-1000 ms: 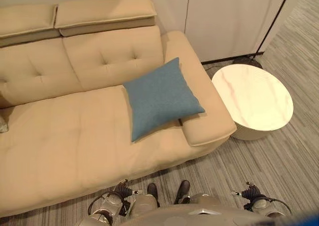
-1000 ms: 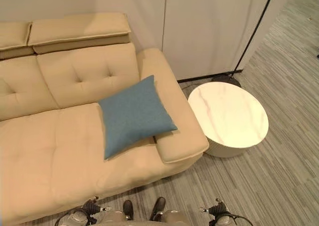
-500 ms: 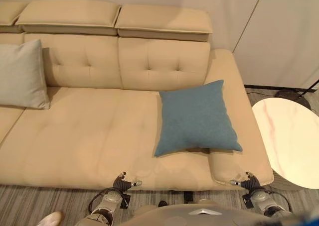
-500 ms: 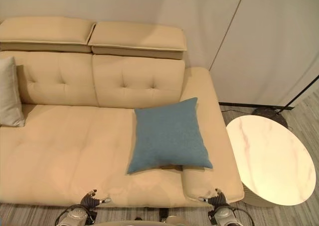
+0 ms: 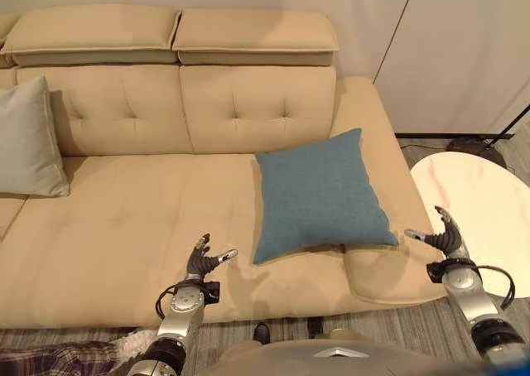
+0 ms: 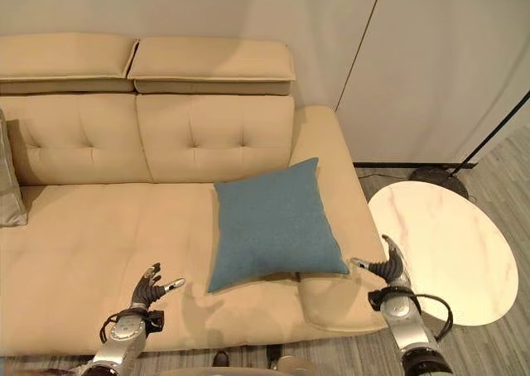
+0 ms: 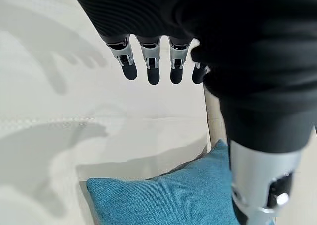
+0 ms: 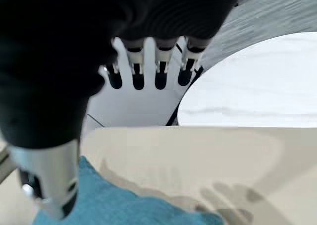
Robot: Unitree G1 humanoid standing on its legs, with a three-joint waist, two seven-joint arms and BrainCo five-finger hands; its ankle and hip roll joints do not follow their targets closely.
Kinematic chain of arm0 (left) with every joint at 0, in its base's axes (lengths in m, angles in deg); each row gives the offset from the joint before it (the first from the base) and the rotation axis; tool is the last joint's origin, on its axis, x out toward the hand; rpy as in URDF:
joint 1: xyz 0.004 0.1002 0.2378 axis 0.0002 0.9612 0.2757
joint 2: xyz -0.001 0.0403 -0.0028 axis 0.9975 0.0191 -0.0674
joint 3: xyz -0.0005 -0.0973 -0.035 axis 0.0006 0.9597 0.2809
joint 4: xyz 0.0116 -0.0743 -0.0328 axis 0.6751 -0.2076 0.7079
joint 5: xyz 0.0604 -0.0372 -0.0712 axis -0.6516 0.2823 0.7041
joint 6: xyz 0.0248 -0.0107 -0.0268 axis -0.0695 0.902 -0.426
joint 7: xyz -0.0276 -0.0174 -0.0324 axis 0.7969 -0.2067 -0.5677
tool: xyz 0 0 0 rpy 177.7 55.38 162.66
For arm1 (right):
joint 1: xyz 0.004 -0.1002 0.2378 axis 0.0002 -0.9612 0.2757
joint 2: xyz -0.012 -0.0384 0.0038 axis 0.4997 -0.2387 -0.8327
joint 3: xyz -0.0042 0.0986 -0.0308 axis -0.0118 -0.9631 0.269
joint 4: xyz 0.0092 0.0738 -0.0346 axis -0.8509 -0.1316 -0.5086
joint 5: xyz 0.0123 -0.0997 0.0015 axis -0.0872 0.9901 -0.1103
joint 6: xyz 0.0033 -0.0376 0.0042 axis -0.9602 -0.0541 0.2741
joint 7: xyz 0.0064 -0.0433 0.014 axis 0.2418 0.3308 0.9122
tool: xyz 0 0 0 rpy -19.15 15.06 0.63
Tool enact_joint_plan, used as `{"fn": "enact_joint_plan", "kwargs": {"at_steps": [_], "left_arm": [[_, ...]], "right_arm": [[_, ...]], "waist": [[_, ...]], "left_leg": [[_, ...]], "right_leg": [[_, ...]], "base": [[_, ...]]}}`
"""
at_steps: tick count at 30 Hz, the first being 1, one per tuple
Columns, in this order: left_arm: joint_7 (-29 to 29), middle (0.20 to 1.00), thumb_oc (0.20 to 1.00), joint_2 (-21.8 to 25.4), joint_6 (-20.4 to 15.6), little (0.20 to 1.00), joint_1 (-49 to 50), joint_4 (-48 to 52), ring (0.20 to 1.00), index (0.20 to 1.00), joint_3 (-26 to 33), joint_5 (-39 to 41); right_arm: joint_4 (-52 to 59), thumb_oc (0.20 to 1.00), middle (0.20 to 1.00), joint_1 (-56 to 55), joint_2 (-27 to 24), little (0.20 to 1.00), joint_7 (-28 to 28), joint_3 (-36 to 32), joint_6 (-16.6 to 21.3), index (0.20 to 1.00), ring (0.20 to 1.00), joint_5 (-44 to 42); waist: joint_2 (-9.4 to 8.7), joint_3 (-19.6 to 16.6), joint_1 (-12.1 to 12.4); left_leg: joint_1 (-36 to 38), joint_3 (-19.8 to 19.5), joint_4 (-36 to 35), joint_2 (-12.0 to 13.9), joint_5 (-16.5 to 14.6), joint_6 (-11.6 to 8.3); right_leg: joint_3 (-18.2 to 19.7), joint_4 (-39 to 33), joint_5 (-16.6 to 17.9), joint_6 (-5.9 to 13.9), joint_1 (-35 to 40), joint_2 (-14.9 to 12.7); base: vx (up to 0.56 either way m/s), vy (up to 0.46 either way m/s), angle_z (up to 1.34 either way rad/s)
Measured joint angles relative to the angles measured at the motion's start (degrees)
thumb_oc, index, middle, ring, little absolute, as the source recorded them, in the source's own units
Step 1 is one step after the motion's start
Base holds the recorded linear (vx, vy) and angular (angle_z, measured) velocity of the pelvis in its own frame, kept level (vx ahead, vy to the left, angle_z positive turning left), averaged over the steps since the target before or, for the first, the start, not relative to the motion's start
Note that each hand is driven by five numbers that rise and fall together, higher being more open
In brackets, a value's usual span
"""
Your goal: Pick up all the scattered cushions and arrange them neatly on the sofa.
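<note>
Left eye view: both arms have risen since half a second ago. Left robot hand (image 5: 201,261) and right robot hand (image 5: 445,237) hang empty, fingers spread, flanking the blue cushion (image 5: 319,194) on the sofa (image 5: 124,219). Grey cushion (image 5: 29,140) leans farther left. Likely reaching to straighten blue.

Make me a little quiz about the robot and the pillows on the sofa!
1. True or false: the blue cushion lies on the floor.
2. What hangs over the seat, left of the blue cushion? A) left hand B) a lamp C) a book
3. Fill in: the grey cushion leans against the sofa's ____.

Key: 1 false, it lies on the sofa seat, against the armrest. 2 A. 3 backrest. Both hands, also the right hand, are open and hold nothing.
</note>
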Motion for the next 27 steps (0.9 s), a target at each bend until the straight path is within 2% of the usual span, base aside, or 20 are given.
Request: {"fn": "enact_joint_plan", "kwargs": {"at_steps": [1, 4, 8, 10, 12, 14, 16, 27], "left_arm": [[-0.06, 1.0, 1.0, -0.88, -0.07, 1.0, 1.17, 1.86, 1.0, 1.0, -0.1, 0.31], [0.0, 1.0, 1.0, -1.18, -0.07, 1.0, 0.67, 1.89, 1.0, 1.0, -0.74, 0.46], [0.01, 1.0, 1.0, -1.18, -0.07, 1.0, -1.29, 1.94, 1.0, 1.0, -3.82, 2.05], [0.06, 1.0, 1.0, -1.21, -0.08, 1.0, -3.58, 1.93, 1.0, 1.0, -5.39, 2.09], [0.18, 1.0, 1.0, -1.18, -0.07, 1.0, -6.8, 1.93, 1.0, 1.0, -5.86, 2.13], [1.02, 1.0, 1.0, -1.25, -0.11, 1.0, -9.81, 1.91, 1.0, 1.0, -6.65, 3.33], [1.41, 1.0, 1.0, -1.07, -0.14, 1.0, -14.21, 1.86, 1.0, 1.0, -7.73, 4.3], [6.2, 1.0, 1.0, -2.32, -1.72, 1.0, -24.93, 1.85, 1.0, 1.0, -12.14, 4.85]], "right_arm": [[3.57, 1.0, 1.0, 0.01, 0.01, 1.0, -0.18, -0.34, 0.77, 1.0, 1.0, 0.04], [4.1, 1.0, 1.0, 0.42, 0.17, 1.0, -0.24, 0.03, 0.78, 1.0, 1.0, -0.07], [2.92, 1.0, 1.0, 4.82, 0.98, 1.0, -0.36, 2.85, 0.78, 1.0, 1.0, -1.34], [2.0, 1.0, 1.0, 6.74, 1.45, 1.0, -0.66, 4.14, 0.79, 1.0, 1.0, -2.52], [0.6, 1.0, 1.0, 9.88, 2.65, 1.0, -0.74, 5.39, 0.73, 1.0, 1.0, -3.02], [0.12, 1.0, 1.0, 12.72, 3.14, 1.0, -0.86, 6.95, 0.71, 1.0, 1.0, -4.03], [-0.67, 1.0, 1.0, 16.16, 3.17, 1.0, -1.35, 8.01, 0.7, 1.0, 1.0, -4.82], [-1.69, 1.0, 1.0, 26.55, 3.17, 1.0, -5.23, 11.45, 0.18, 1.0, 1.0, -6.97]], "waist": [[0.29, 0.2, -0.36], [0.21, 0.18, 0.99], [0.12, 1.25, 1.21], [0.01, 1.64, 1.21], [-0.44, 3.14, 1.43], [-0.16, 5.25, 1.34], [-0.24, 5.51, 0.85], [-0.3, 5.34, 0.33]], "left_leg": [[-0.01, -0.08, 0.01, 0.01, 0.01, -0.02], [-0.57, -0.19, 0.0, 0.01, 0.12, -0.18], [-2.57, -0.6, 0.03, 0.02, 0.84, -0.92], [-6.02, -1.73, 0.4, -0.07, 1.59, -1.45], [-9.26, -1.99, 0.39, -0.11, 2.89, -1.69], [-10.47, -2.26, 0.48, -0.09, 3.53, -1.99], [-14.62, -3.25, 0.27, -0.08, 4.21, -3.43], [-21.79, -3.51, 0.51, 0.45, 5.18, -3.3]], "right_leg": [[-0.05, -0.02, 0.0, 0.0, 0.02, -0.01], [-0.23, -0.01, -0.01, 0.02, -0.39, -0.06], [-0.86, 0.01, 0.17, 0.07, -2.14, -0.14], [-1.78, 0.25, 0.64, 0.72, -5.07, -0.41], [-1.91, 0.28, 2.13, 0.39, -8.14, -0.46], [-2.72, 0.28, 2.72, 0.27, -9.1, -0.53], [-3.47, 0.29, 2.84, 0.74, -12.98, -0.64], [-4.33, 0.32, 3.79, 0.04, -19.92, -0.1]], "base": [[0.0, 0.0, 0.0], [-0.01, -0.002, 0.01], [-0.08, -0.02, 0.09], [-0.13, -0.026, 0.23], [-0.1, -0.015, 0.14], [-0.08, -0.015, 0.13], [-0.06, -0.007, 0.22], [-0.02, -0.005, 0.02]]}}
